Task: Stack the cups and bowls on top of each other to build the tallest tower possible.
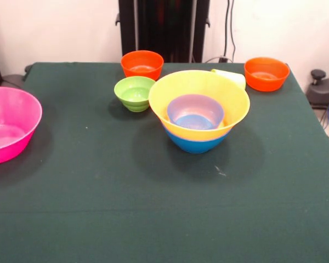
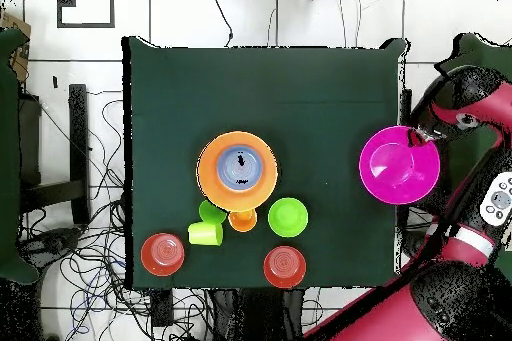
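Note:
The tower (image 1: 197, 129) stands mid-table: a blue bowl lowest, a yellow-orange bowl (image 1: 181, 90) in it, and a small blue bowl (image 1: 196, 112) inside that. It also shows in the overhead view (image 2: 238, 170). The large pink bowl (image 1: 8, 131) sits apart at the table's edge, also in the overhead view (image 2: 399, 165). A green bowl (image 1: 134, 93) and two orange bowls (image 1: 142, 64) (image 1: 266, 73) stand behind the tower. The lime-yellow cup (image 2: 206, 234), green cup (image 2: 211, 211) and orange cup (image 2: 242, 221) crowd the tower's side. My gripper (image 2: 422, 135) is at the pink bowl's rim.
My red arm (image 2: 470, 187) runs along the table's side beyond the pink bowl. The black pedestal (image 1: 164, 27) stands behind the table. Cables lie on the floor (image 2: 90, 207) around it. The table (image 1: 98, 208) has dark green cloth.

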Available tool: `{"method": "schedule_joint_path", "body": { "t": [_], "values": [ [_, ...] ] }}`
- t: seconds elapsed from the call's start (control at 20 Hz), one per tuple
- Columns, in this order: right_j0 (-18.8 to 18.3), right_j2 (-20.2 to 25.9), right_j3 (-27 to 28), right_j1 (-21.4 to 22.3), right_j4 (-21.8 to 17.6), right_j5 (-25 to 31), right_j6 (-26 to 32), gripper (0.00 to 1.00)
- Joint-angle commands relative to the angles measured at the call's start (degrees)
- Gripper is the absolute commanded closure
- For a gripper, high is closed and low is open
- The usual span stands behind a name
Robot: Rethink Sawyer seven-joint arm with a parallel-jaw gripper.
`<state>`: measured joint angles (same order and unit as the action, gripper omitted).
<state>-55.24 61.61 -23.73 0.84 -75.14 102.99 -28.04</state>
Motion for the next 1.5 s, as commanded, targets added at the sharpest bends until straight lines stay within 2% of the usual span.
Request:
{"method": "schedule_joint_path", "body": {
  "t": [0.05, 0.55, 0.7, 0.8, 0.95, 1.1, 1.5],
  "values": [
    [-2.16, -7.19, -7.89, 2.89, 10.84, -10.88, -23.43, 1.00],
    [-1.82, -11.73, -7.23, 3.39, 17.28, -12.60, -22.97, 1.00],
    [-1.51, -12.54, -6.47, 3.84, 17.66, -12.45, -18.97, 1.00],
    [-1.56, -13.59, -7.05, 5.18, 19.02, -10.86, -19.04, 1.00],
    [-0.37, -15.04, -7.98, 7.16, 20.78, -9.11, -20.65, 1.00],
    [-0.32, -17.12, -11.68, 9.79, 24.55, -8.36, -24.24, 1.00],
    [1.67, -21.21, -15.22, 13.16, 31.52, -7.07, -29.81, 1.00]
  ]
}}
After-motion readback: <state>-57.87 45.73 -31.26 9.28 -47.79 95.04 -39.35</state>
